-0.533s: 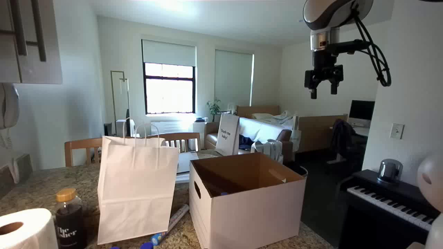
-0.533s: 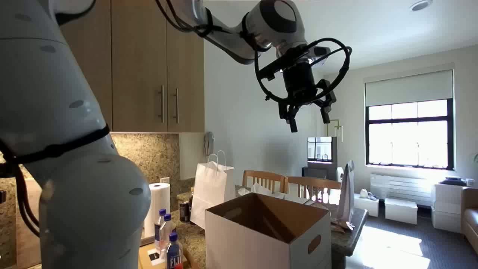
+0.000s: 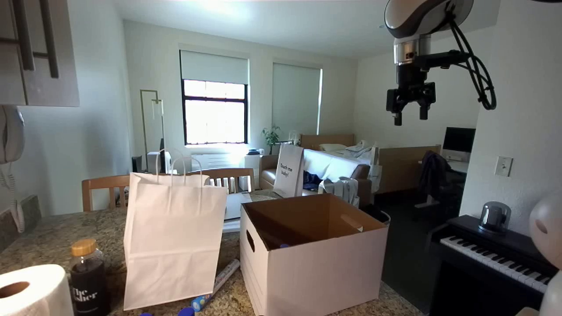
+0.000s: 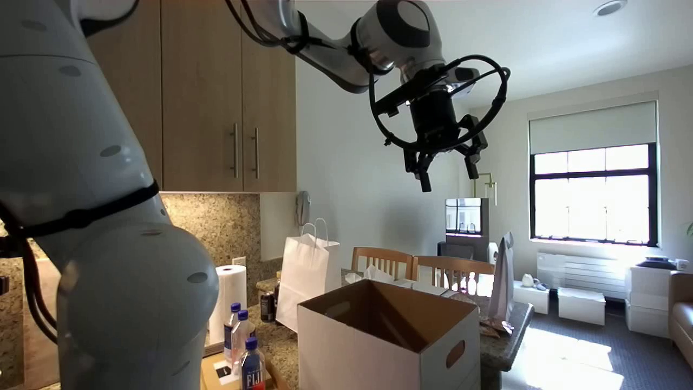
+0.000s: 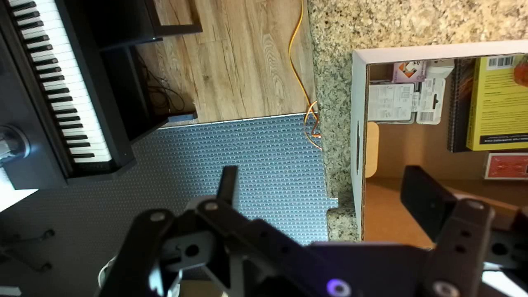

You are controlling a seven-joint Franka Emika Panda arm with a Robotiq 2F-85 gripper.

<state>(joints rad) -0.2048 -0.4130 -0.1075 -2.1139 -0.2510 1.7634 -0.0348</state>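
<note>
Box (image 4: 360, 346): open-topped carton, white outside, brown inside; stands upright on the speckled granite bench (image 3: 57, 237).
Handholes: dark oval cut-out visible in an end wall of the box in both exterior views; in the wrist view, a rounded tan flap (image 5: 372, 148) shows against the inner side of that view's left wall.
Box contents, wrist view: yellow book (image 5: 497, 111) at the right edge of the frame; black spiral-bound notebook (image 5: 457, 119) along its left side; white printed packages (image 5: 390, 103) in the box's upper left; red-patterned pack (image 5: 506, 166) with white border, just below the book in the frame.
Claw (image 4: 449, 177): fingers (image 3: 398, 117) parted wide.
Box to claw, exterior views: in both, box in the lower part of the frame, claw in the upper part; well apart, claw higher.
Box to claw, wrist view: box occupies the right of the frame; the right-hand finger overlaps its interior, the left-hand finger overlaps the blue-grey carpet (image 5: 280, 165).
Paper bag (image 3: 175, 241): white, upright, twin handles raised; near the box.
Printed tube (image 3: 215, 285): lies on the bench between bag and box.
Bottles (image 4: 253, 369): blue-capped, lower left of the frame.
</note>
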